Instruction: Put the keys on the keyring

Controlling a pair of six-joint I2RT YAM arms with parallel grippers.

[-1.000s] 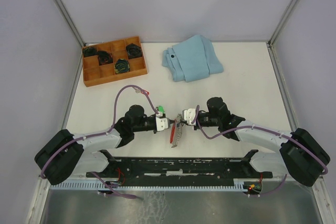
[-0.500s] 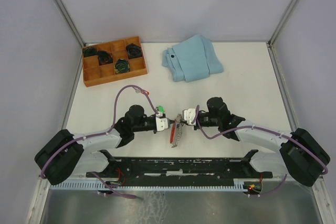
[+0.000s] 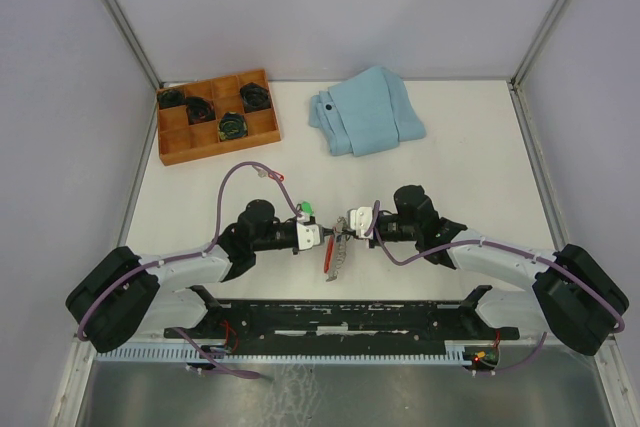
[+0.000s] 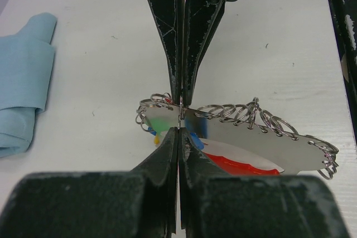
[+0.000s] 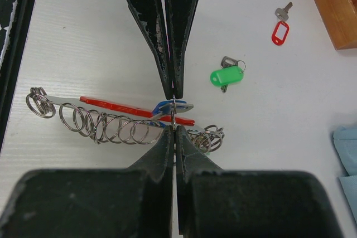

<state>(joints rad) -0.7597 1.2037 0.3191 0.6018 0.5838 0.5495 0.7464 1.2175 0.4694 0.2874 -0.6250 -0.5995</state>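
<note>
Keyring (image 4: 262, 143) | left gripper (image 4: 179, 114) clenched on one end loop | right gripper (image 5: 174, 112) clenched on a loop opposite

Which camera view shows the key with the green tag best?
The right wrist view: the green-tagged key lies whole on the white table, tag and metal head both clear. The top view gives only a tiny green spot. The left wrist view shows no key itself, only a green blur on the shiny keyring.
</note>
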